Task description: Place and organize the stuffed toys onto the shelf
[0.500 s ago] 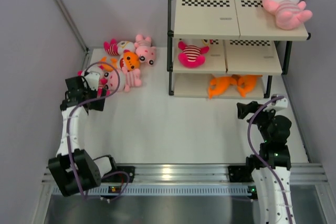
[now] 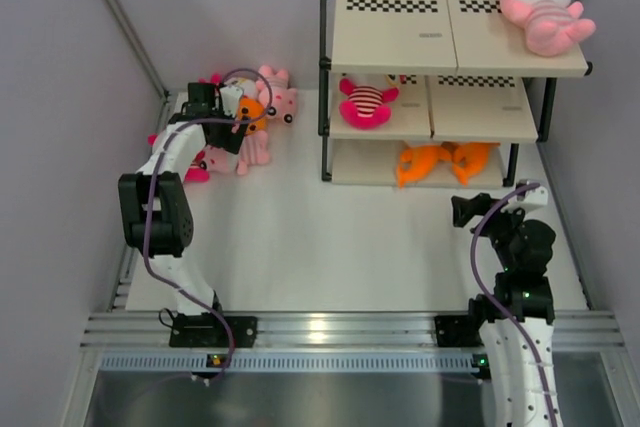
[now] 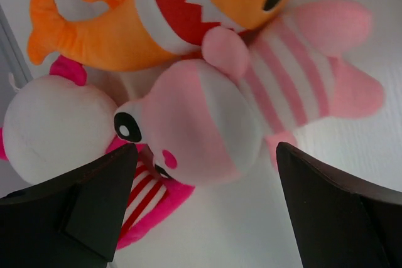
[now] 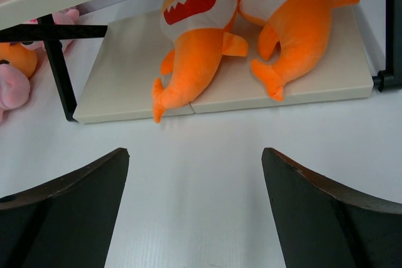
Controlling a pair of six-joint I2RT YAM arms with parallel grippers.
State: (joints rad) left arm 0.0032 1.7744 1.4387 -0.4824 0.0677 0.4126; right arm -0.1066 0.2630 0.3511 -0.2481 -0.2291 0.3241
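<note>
Left wrist view is showing the left gripper (image 3: 206, 155) hanging wide open and empty over the pile of toys to the left of the shelf (image 2: 400, 42). A pale pink toy (image 3: 213, 123) is lying straight below the gap, head between the fingers and long axis slanting across the opening toward the orange fish (image 3: 182, 10). This arm is sitting farther back than the right gripper (image 4: 195, 174), which is idling open and empty before the shelf's bottom board. Against half a second ago, the left arm is now stretching over the pile rather than crouching on its side away from the shelf, while the right arm is keeping its pose.
</note>
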